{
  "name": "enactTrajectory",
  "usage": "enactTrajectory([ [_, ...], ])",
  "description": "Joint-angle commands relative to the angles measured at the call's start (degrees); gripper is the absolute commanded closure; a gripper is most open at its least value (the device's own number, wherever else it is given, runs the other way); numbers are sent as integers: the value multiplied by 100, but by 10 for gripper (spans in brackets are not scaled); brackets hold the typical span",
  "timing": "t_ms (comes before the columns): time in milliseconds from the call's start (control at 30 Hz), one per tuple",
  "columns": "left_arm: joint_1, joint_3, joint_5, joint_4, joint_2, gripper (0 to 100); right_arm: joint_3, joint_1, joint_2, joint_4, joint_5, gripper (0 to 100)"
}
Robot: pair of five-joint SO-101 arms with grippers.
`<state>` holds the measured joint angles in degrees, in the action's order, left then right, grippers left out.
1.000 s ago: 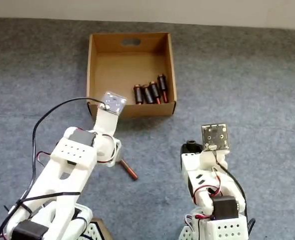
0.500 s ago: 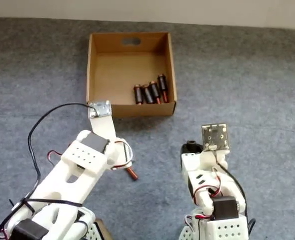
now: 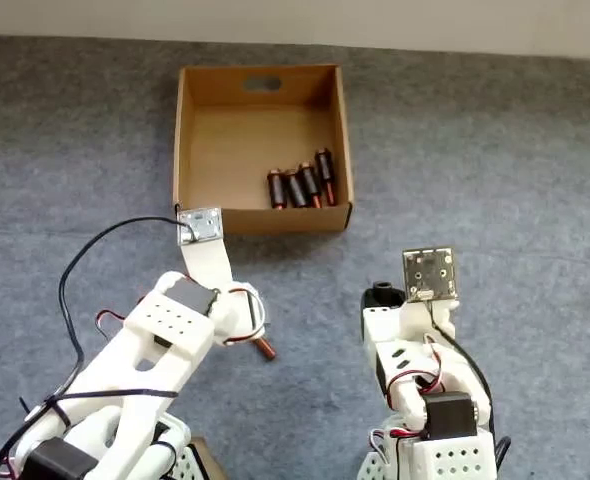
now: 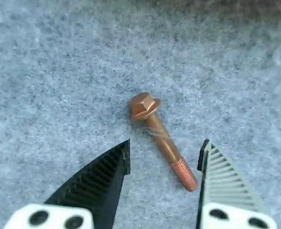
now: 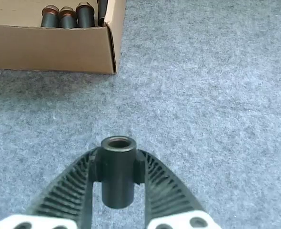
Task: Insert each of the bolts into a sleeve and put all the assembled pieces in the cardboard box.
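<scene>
The shiny copper bolt with a six-sided head [image 4: 157, 136] lies flat on the fuzzy grey bench [image 3: 495, 150]. Its long side runs slantwise between the two fingers of the left claw [image 4: 165, 145]. The head points away from the claw. The ridged screw end sits close to the pale finger. In the high view one end of the bolt [image 3: 264, 347] pokes out from under the left arm, a little way from the brown cardboard box [image 3: 265, 218].

The left claw is wide open, with one finger on each side of the bolt. I cannot tell if it touches the bolt.

The right claw [image 5: 117, 160] is squeezed tight around a short black tube-shaped sleeve [image 5: 117, 183]. The sleeve stands crosswise to the fingers. Its round open hole sticks out past the fingertips, facing up.

Four dark sleeves with copper bolts in them [image 3: 300, 185] lie side by side in a corner of the box.
</scene>
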<state>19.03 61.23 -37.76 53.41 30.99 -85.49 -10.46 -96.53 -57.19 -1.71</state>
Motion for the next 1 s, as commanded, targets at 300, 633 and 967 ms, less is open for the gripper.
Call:
enactTrajectory([
  [300, 75, 31, -79, -281, 101, 758, 31, 31, -57, -13, 35, 992],
  [633, 92, -198, -53, -360, -813, 758, 31, 31, -57, -13, 35, 992],
  [967, 66, -514, -53, -360, -1349, 776, 31, 31, -57, -13, 26, 992],
])
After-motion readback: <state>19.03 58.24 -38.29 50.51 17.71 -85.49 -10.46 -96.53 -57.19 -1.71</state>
